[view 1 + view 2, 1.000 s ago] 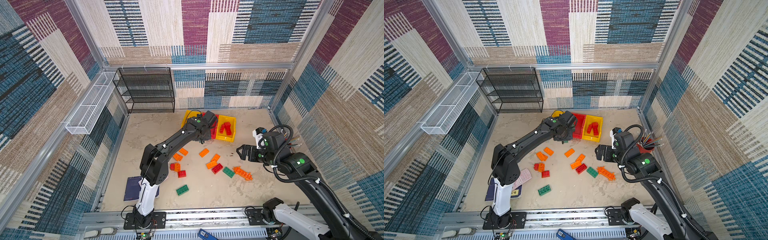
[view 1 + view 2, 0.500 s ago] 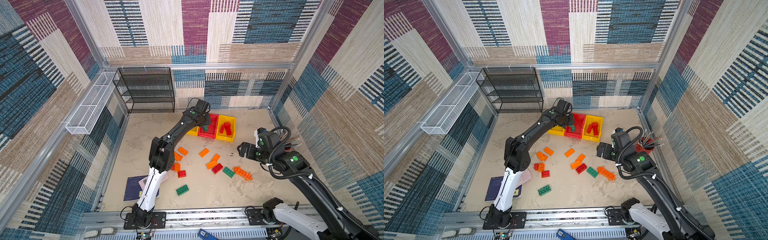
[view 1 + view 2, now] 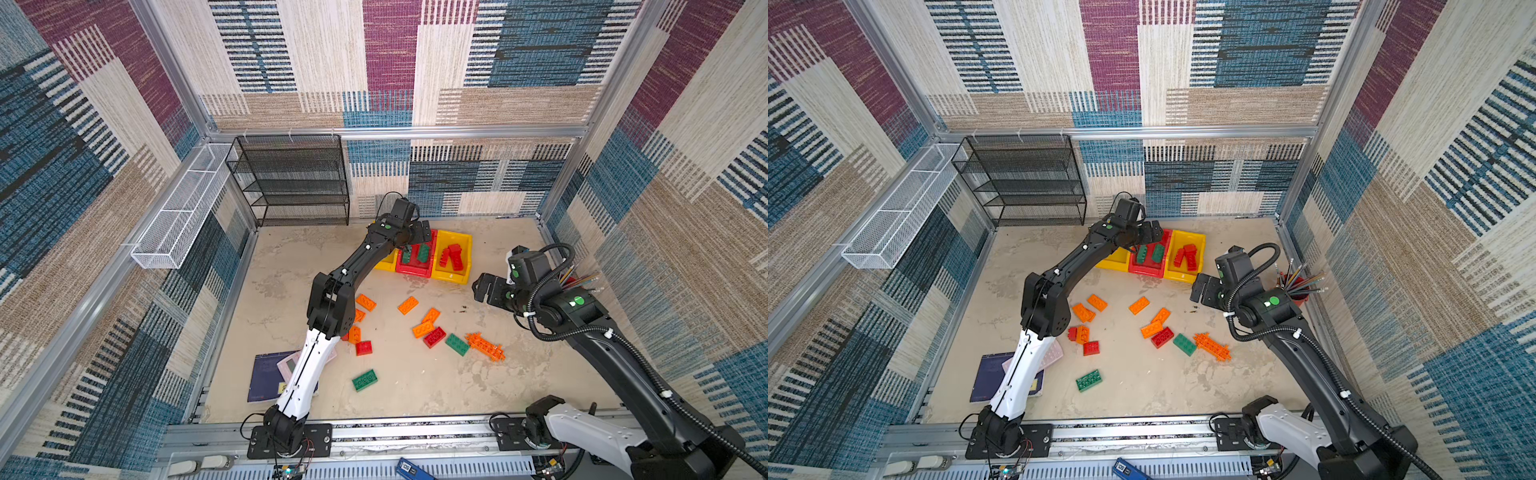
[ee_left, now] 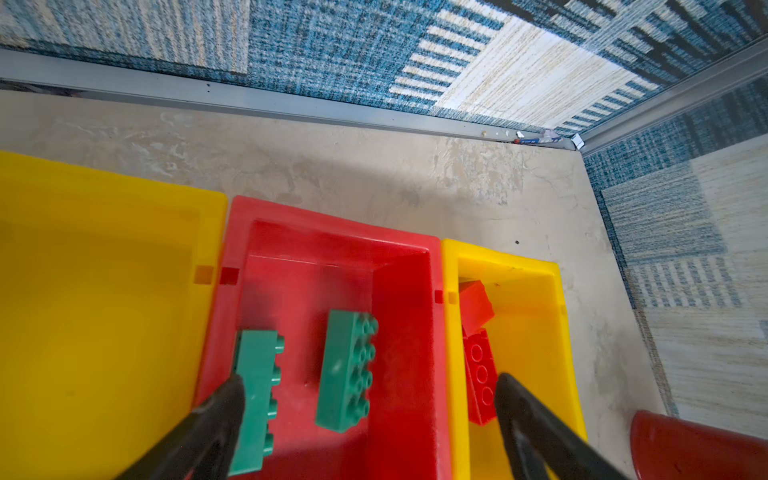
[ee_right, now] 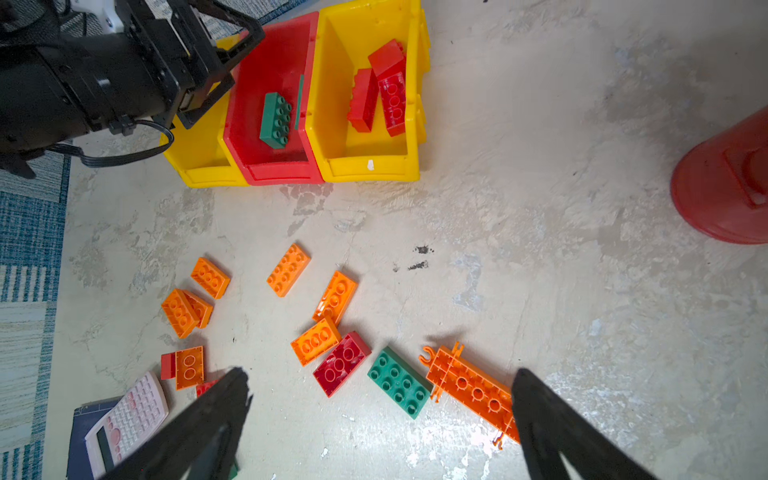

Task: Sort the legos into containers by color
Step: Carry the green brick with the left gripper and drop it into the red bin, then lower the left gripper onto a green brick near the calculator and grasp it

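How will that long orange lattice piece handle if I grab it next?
Probably stiff: the lattice piece looks like hard moulded plastic. Likely light, being thin and full of holes. It lies flat on the table, so its low edges may be hard to pinch, and its prongs might snag the green brick beside it.

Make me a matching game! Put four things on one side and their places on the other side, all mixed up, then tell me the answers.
Things
1. two green studded plastic bricks side by side
2. heap of red studded plastic bricks
3. long spiky orange lattice piece
4. pink calculator

Places
A. partly on the dark blue notebook
B. inside the yellow plastic bin nearest the red pencil cup
C. on the table, beside a loose green brick
D. inside the red plastic bin

Pairs: 1-D, 2-B, 3-C, 4-A
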### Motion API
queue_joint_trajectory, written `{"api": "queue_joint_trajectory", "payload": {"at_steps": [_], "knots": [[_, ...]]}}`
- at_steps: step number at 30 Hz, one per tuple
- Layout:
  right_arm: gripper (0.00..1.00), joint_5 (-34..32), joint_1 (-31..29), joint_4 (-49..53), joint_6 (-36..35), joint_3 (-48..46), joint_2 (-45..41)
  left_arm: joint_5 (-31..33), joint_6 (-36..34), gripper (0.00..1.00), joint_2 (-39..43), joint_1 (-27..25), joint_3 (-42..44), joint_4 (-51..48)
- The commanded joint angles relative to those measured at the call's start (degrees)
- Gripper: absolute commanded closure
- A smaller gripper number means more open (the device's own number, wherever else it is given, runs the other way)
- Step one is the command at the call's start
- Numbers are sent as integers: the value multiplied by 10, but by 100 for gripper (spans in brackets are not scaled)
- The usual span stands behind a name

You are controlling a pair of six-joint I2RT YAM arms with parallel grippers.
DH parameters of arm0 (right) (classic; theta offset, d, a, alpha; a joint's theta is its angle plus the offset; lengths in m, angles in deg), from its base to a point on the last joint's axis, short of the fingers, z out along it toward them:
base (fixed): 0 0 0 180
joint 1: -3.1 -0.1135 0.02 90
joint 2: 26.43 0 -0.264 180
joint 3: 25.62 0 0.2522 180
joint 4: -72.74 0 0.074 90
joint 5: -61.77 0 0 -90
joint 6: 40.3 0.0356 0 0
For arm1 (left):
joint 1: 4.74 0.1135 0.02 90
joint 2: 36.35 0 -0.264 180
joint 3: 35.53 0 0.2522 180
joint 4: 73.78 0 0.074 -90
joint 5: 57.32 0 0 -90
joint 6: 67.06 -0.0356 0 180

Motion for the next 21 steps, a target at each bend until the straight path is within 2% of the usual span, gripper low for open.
{"api": "queue_joint_trajectory", "payload": {"at_steps": [1,4,8,11,15,21], "knots": [[0,-4,0,-7,2,6,4,-24,9,1,16,4,6,32],[0,2,-1,-7,-3,11,5,-31,18,2,52,3,43,34],[0,14,0,-7,-20,25,6,13,25,3,137,0,150,38],[0,35,0,-10,-38,24,9,47,23,3,215,-2,249,21],[0,63,0,-29,-59,4,3,98,42,3,343,-8,428,6],[0,110,0,-68,-88,-1,15,170,117,2,550,-30,648,-68]]}}
